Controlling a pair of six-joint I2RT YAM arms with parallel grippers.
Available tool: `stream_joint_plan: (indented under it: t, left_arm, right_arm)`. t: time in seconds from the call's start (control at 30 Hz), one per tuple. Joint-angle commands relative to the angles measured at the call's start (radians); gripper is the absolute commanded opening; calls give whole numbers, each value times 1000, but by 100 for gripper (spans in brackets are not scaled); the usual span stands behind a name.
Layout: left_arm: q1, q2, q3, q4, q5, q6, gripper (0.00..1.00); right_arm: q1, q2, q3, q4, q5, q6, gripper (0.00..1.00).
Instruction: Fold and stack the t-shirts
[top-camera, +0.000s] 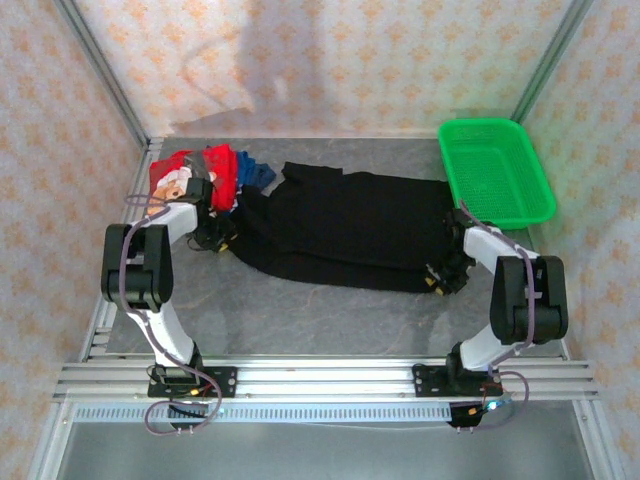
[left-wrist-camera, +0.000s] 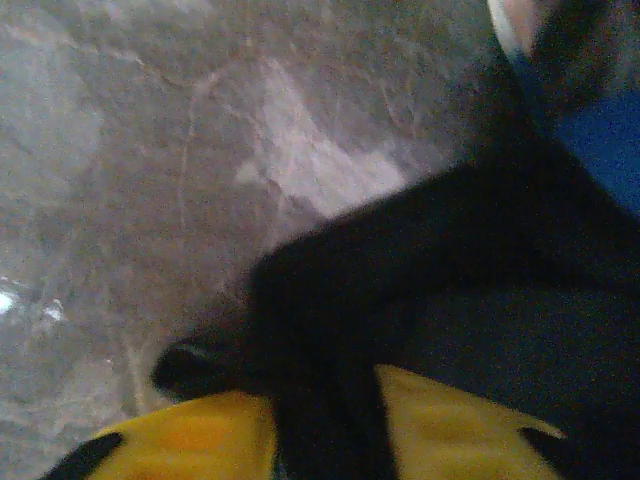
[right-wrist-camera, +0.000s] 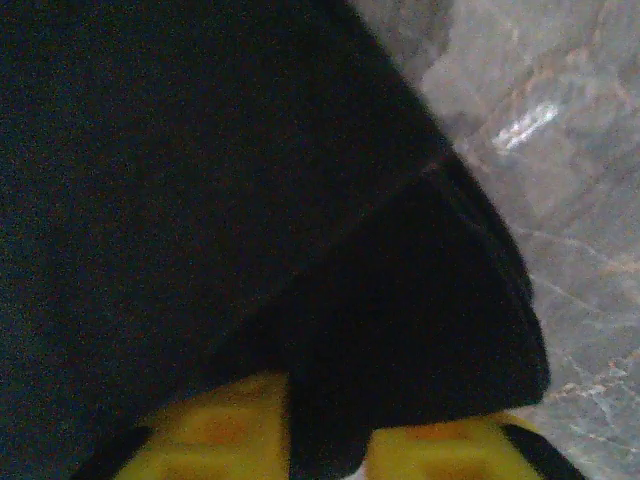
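The large black t-shirt (top-camera: 350, 225) lies spread across the middle of the table, partly folded along its near edge. At its left end my left gripper (top-camera: 215, 238) is closing on it. In the left wrist view a fold of the black t-shirt (left-wrist-camera: 400, 270) runs down between the yellow fingers (left-wrist-camera: 450, 430) of the left gripper (left-wrist-camera: 325, 410). My right gripper (top-camera: 440, 278) is closing on the near right corner. The right wrist view has the black t-shirt (right-wrist-camera: 200, 180) between the open fingers of the right gripper (right-wrist-camera: 325, 420). A red t-shirt (top-camera: 185, 175) and a blue t-shirt (top-camera: 256, 172) lie crumpled at the back left.
A green mesh basket (top-camera: 495, 170) stands at the back right, close to the black shirt's right end. Grey table surface (top-camera: 330, 310) lies bare in front of the shirt. Patterned walls close in the sides and back.
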Motion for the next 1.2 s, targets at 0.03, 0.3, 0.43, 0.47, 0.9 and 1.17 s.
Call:
stream_joint_plan:
  t: [0.03, 0.3, 0.43, 0.47, 0.9, 1.17]
  left_arm:
    - [1, -26, -55, -113, -106, 32, 2]
    - [5, -317, -340, -205, -157, 6, 0]
    - [7, -445, -446, -260, -188, -39, 0]
    - [7, -469, -462, -270, -197, -46, 0]
    - [-18, -745, -358, -509, -197, -118, 63]
    - [-217, -701, -323, -415, -16, -222, 61]
  right_arm:
    - [-5, -4, 12, -25, 104, -5, 2]
    - [2, -185, -88, -171, 133, -7, 0]
    - [16, -277, -137, -234, 156, 16, 0]
    - [19, -289, -142, -240, 157, 19, 0]
    - [38, -390, -17, -327, 120, 20, 55]
    - [160, -476, 86, -232, -134, -63, 78]
